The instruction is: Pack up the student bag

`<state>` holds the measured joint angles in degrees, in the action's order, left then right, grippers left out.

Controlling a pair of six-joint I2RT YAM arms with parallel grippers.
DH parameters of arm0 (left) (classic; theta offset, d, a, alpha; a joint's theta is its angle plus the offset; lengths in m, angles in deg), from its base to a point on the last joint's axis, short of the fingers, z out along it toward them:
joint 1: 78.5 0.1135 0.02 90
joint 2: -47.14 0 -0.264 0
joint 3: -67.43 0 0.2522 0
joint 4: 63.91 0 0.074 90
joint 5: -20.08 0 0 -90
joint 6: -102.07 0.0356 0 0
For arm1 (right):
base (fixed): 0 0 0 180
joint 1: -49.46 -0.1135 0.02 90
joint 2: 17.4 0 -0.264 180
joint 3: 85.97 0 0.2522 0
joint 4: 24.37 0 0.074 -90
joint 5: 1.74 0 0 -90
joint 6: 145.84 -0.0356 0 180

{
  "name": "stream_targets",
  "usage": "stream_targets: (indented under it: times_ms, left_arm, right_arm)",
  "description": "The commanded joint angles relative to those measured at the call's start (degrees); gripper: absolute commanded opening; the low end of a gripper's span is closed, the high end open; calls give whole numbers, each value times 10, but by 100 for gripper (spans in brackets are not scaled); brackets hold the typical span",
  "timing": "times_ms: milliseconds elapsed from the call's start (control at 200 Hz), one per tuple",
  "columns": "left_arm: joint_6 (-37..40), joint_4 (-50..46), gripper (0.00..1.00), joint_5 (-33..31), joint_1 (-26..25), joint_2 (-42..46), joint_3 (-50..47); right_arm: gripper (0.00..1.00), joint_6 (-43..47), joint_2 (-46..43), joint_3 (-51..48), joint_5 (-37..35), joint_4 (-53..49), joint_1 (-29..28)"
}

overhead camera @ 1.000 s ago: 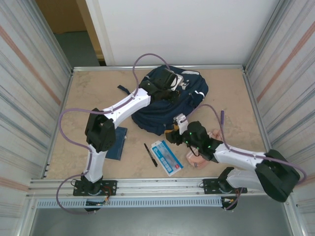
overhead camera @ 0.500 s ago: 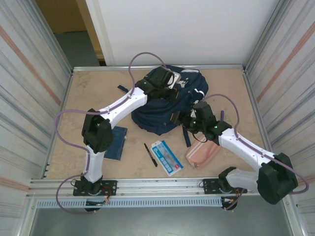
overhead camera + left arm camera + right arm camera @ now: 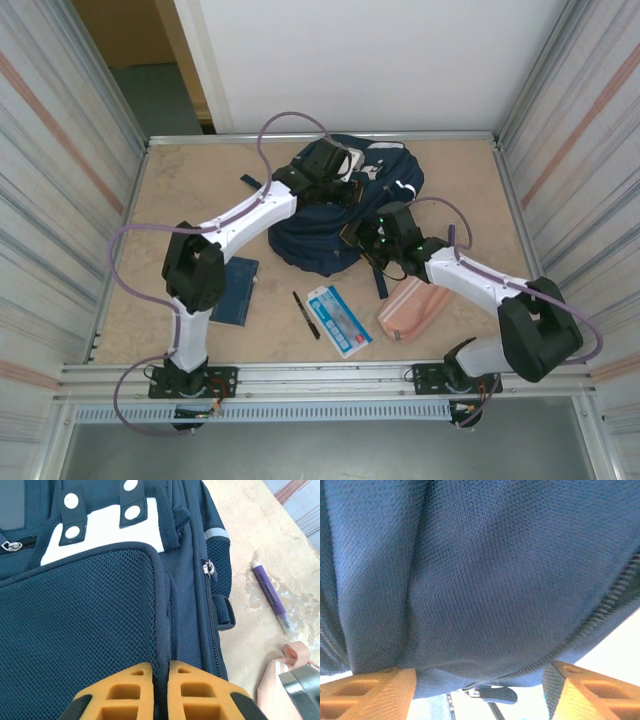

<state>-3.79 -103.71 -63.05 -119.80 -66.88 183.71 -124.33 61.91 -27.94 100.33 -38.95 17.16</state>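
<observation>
Lying nearest the arm bases on the table (image 3: 190, 200) are the items not yet packed: a dark notebook (image 3: 237, 290), a pen (image 3: 306, 315), a blue-and-white packet (image 3: 340, 320) and a pink pouch (image 3: 412, 310). Just beyond them, the right gripper (image 3: 480, 680) meets the near edge of the student bag (image 3: 340, 215), which lies flat on the middle-to-far part of the table. Its fingers (image 3: 380, 690) are spread and released, bracketing a bulge of navy fabric. A zipper pull (image 3: 492, 694) hangs just below, between them. Farther on, at the bag's top end by the white patch (image 3: 100, 535), the left gripper (image 3: 160, 669) is clenched on a thin fold along the mesh pocket's seam (image 3: 162, 610). A purple marker (image 3: 270, 592) lies on the table beside the bag.

Judged step: opening a compartment. To do it well, the left clamp should serve as a firm anchor. The right fingers should settle on the pull itself rather than on loose cloth, then draw along the zip line (image 3: 612, 602), not across it, so that the fabric does not bunch and the bag does not slide.
</observation>
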Motion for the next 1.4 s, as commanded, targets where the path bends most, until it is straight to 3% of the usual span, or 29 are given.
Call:
stream_targets:
  times_ms: [0,50,145,210,281,326,536,641,752,877,1012,1393]
  left_arm:
    - [-45,59,0,34,-2,61,-18]
    - [-52,71,0,39,-2,67,-31]
    - [-46,76,0,49,2,71,-40]
    - [-34,80,2,76,12,76,-45]
    - [-36,82,35,107,33,90,-64]
    - [-40,84,41,130,50,107,-82]
    - [-40,56,45,154,92,248,-222]
    - [-51,43,47,146,67,328,-317]
    - [-98,57,51,68,10,378,-410]
    - [-164,85,51,3,-31,369,-457]
    - [-207,110,51,-27,-51,333,-453]
    - [-200,125,48,-15,-67,231,-375]
  right_arm:
    - [48,-32,18,7,0,85,1]
    - [35,-30,24,11,10,95,1]
    - [0,-11,20,14,17,97,0]
    - [0,-3,12,19,8,72,0]
    - [0,2,8,27,14,49,1]
    - [0,4,4,32,22,43,2]
    - [0,8,1,55,42,20,5]
    - [0,8,-2,67,51,18,5]
    - [0,9,2,83,61,9,6]
    - [0,25,3,90,66,10,5]
    - [0,20,4,95,65,7,1]
    - [0,-3,-7,87,54,10,-24]
